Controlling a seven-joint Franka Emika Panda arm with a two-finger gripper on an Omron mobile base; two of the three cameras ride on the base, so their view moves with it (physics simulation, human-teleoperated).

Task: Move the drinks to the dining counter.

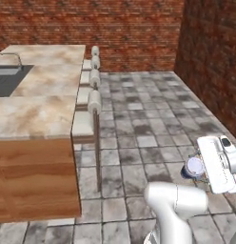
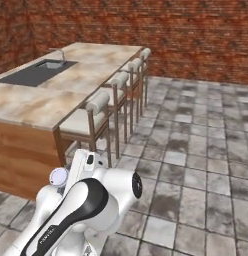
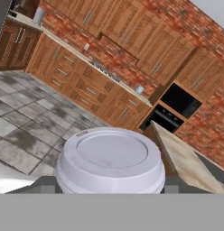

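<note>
Cup (image 1: 194,167) with its white lid sits at the gripper (image 1: 201,167), carried in the air over the tiled floor (image 1: 139,124), well off the near corner of the counter (image 1: 36,116). It seems clamped between the fingers, though they are hidden. Stools (image 2: 91,117) line the counter's edge beside the sink (image 2: 36,72).
</note>
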